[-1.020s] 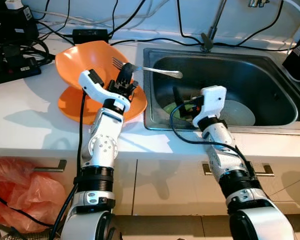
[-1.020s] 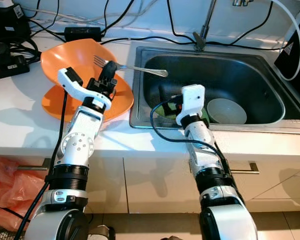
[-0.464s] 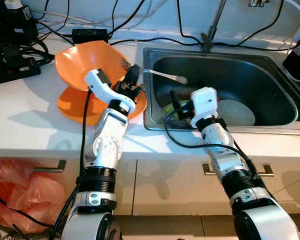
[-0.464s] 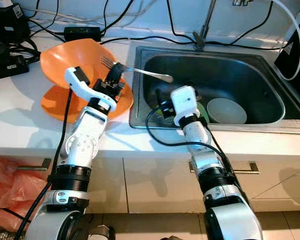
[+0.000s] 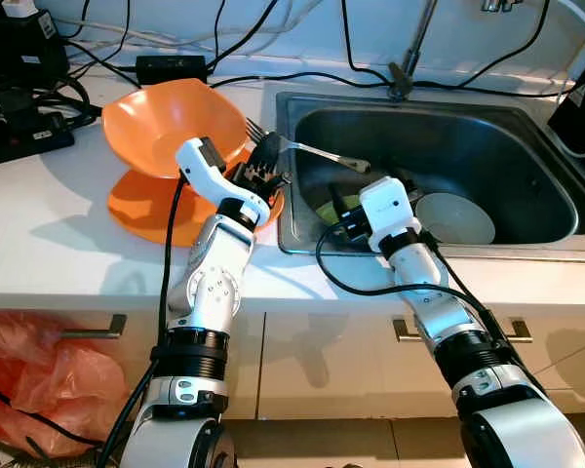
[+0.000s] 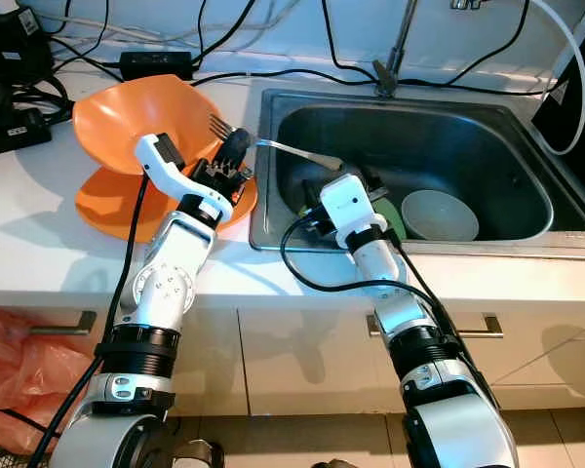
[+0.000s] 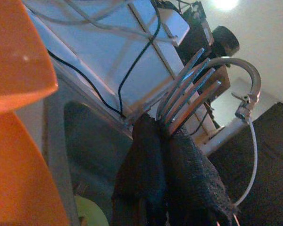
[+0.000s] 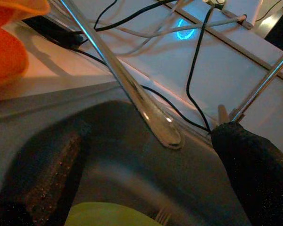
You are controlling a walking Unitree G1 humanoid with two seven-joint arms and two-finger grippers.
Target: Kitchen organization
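Observation:
My left gripper [image 5: 266,158] is shut on a silver fork [image 5: 317,151] just below its tines, at the sink's left rim. The tines [image 7: 188,89] stick up past the pinched black fingers [image 7: 146,155]. The fork's handle [image 8: 146,110] reaches out over the steel sink [image 5: 302,102]. My right gripper [image 5: 370,183] is above the sink, open, one finger [image 8: 52,165] on each side of the handle's tip without touching it. An orange bowl [image 5: 156,127] leans tilted on an orange plate [image 5: 136,207] on the white counter, left of the fork.
In the sink lie a white bowl [image 5: 455,216] and a green dish [image 5: 331,208] under my right gripper. A faucet [image 5: 414,49] stands behind the sink. Power strips [image 5: 24,132] and black cables [image 5: 175,66] crowd the counter's back left. A red bag [image 5: 39,375] lies on the floor.
My left gripper has carried the fork to the right, toward the sink. My right gripper has turned, so its fingers now flank the handle's tip.

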